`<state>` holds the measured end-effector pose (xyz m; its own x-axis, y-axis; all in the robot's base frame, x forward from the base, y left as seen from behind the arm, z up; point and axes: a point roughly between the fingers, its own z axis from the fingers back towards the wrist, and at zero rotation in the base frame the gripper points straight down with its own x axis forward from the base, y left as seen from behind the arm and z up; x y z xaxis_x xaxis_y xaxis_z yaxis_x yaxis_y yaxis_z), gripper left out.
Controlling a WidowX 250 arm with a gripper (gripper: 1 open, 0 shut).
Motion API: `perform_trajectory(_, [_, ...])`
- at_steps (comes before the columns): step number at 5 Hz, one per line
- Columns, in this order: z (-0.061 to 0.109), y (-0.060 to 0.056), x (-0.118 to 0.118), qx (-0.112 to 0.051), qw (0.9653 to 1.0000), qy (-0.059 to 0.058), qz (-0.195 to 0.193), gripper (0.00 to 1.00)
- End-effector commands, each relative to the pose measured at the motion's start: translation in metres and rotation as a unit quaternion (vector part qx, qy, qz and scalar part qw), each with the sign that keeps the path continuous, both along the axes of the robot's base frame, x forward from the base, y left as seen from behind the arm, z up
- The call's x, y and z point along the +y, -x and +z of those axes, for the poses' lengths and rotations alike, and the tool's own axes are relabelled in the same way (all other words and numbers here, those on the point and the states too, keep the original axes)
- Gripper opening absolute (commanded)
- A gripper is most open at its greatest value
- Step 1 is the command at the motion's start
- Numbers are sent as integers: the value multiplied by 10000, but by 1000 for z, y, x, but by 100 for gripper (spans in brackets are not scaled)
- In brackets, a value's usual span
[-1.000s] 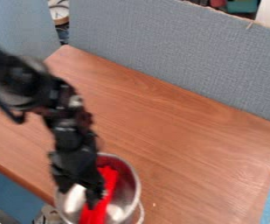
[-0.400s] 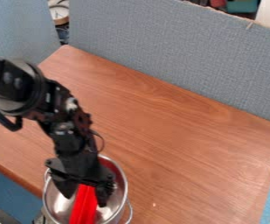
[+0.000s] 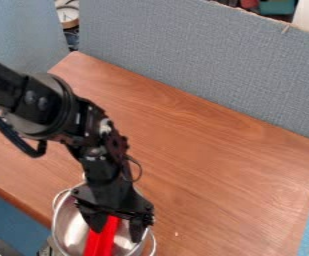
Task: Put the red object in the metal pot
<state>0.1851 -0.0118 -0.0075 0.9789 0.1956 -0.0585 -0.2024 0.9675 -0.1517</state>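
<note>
Broadly, the scene is a wooden table (image 3: 210,130) backed by grey-blue partition panels (image 3: 184,50), with the black robot arm (image 3: 50,105) reaching in from the left and bending down toward the near edge. At that near edge sits the metal pot (image 3: 66,225), its shiny rim and reflective wall showing to the left of the arm's wrist, and the lower part of it cut off by the bottom of the view. Over the pot hangs the pincer (image 3: 114,222), pointing straight down with its jaws spread wide, one dark finger on either side of the pot's middle. Between and just below those fingers lies the red object (image 3: 103,243), a bright bar leaning inside the pot, its lower end running out of view at the bottom. No finger appears to be pressing on it; the bar looks to be resting against the pot on its own, though where exactly it touches is hidden by the wrist. Judging from this, the placing step seems finished and the release is made: the bar is in the pot and the pincer is empty. The next move would call for lifting the arm straight up, clear of the rim, taking care not to catch the bar's upper end or nudge the pot toward the table's edge.
</note>
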Motion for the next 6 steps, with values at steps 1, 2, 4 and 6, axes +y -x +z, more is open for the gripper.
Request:
perform_trajectory(1, [8,3,-21,-34,9973,121,724,100])
perform_trajectory(2, [4,0,-29,30,9874,113,1581,100])
perform_trajectory(4, [25,-20,-18,16,9795,106,2012,100])
perform_trajectory(6, [29,-11,-45,-65,9687,-22,2482,100])
